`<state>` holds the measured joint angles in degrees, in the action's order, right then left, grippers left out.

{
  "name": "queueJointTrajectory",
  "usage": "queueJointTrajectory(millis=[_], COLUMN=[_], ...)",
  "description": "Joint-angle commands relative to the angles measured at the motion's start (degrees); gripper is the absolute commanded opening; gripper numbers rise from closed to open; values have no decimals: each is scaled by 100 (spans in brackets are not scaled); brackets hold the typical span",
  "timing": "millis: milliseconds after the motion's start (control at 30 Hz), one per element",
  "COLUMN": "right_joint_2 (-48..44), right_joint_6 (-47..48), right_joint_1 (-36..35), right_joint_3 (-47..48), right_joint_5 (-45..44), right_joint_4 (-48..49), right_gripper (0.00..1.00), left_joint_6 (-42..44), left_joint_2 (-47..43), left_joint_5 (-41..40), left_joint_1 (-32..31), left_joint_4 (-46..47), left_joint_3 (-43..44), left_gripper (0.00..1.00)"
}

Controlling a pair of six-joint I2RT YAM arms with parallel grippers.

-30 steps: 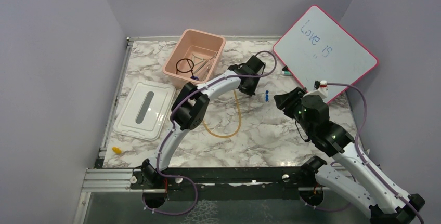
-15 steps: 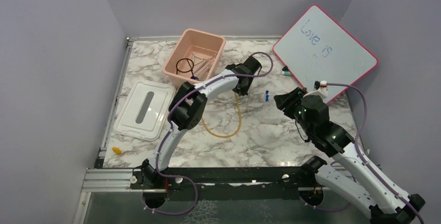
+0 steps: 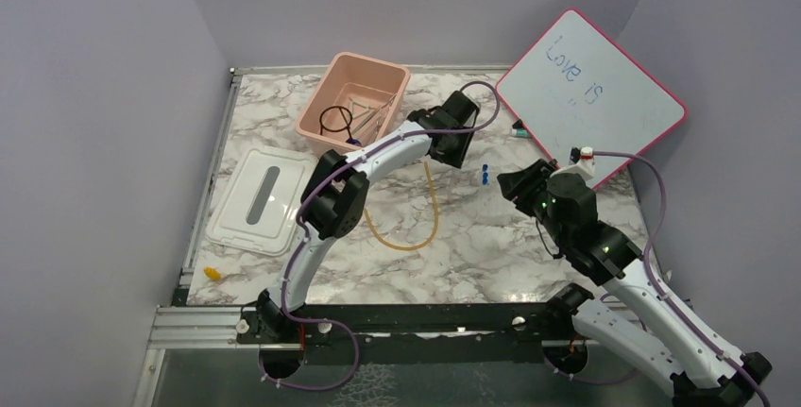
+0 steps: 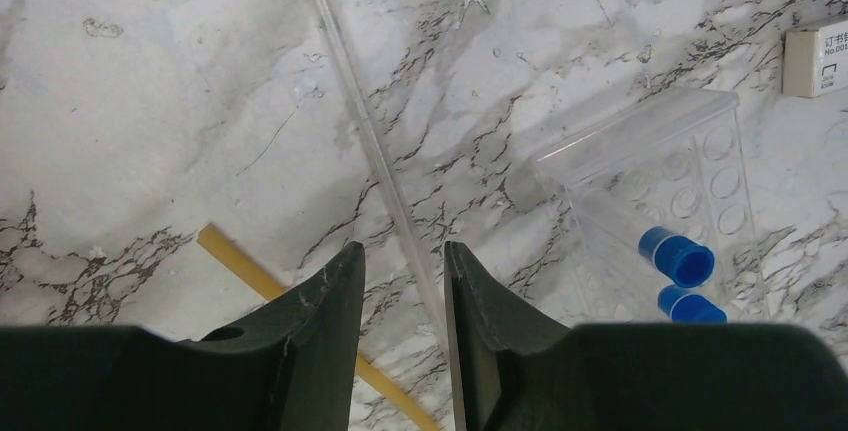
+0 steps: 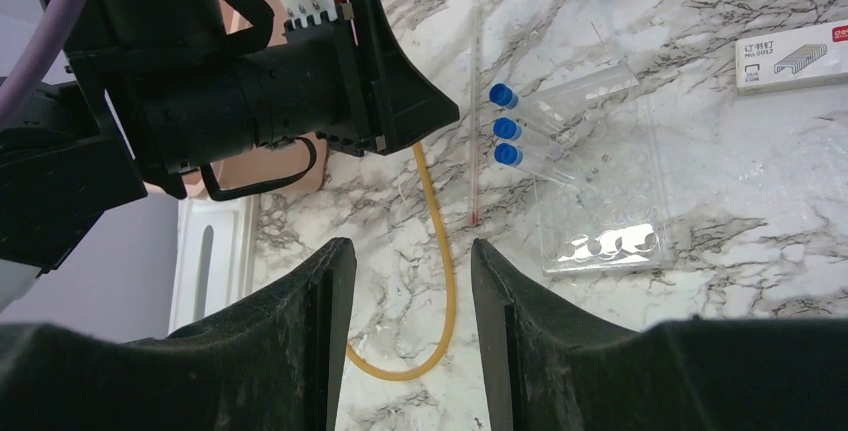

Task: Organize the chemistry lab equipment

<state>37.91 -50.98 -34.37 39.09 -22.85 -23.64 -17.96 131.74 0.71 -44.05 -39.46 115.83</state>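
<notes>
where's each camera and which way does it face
top external: above and behind the bases, looking down on the marble table; both arms show.
left wrist: on the left arm, facing down at a thin clear glass rod; own jaws at bottom.
right wrist: on the right arm, facing across the table at the left arm; own jaws at bottom.
shared by both wrist views: amber rubber tube, clear rack of blue-capped tubes.

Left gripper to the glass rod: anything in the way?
Nothing visible. The glass rod lies uncovered below the open left gripper; the clear rack and amber tube lie beside it, apart.
</notes>
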Motion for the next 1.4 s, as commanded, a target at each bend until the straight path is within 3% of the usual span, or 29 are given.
queueJointTrajectory(millis=[0, 567, 733, 900, 1367], right_joint_2=[17, -53, -169, -230, -268], right_joint_6=[-8, -17, -61, -52, -86], right_joint_1=[27, 36, 32, 27, 30], right_joint_3=[-61, -24, 7, 27, 80], right_joint_5=[-51, -70, -96, -121, -114], right_joint_4=[108, 23, -10, -44, -151], right_gripper=[50, 50, 50, 50, 50], left_joint_6=[-96, 72, 9, 97, 377], left_joint_2=[-59, 580, 643, 616, -509], left_joint_5=[288, -27, -168, -173, -188], left_joint_1=[-33, -24, -25, -24, 15], left_joint_4=[183, 175, 104, 55, 60], left_joint_3=[52, 201, 124, 124, 254], left_gripper=[38, 35, 25, 1, 0])
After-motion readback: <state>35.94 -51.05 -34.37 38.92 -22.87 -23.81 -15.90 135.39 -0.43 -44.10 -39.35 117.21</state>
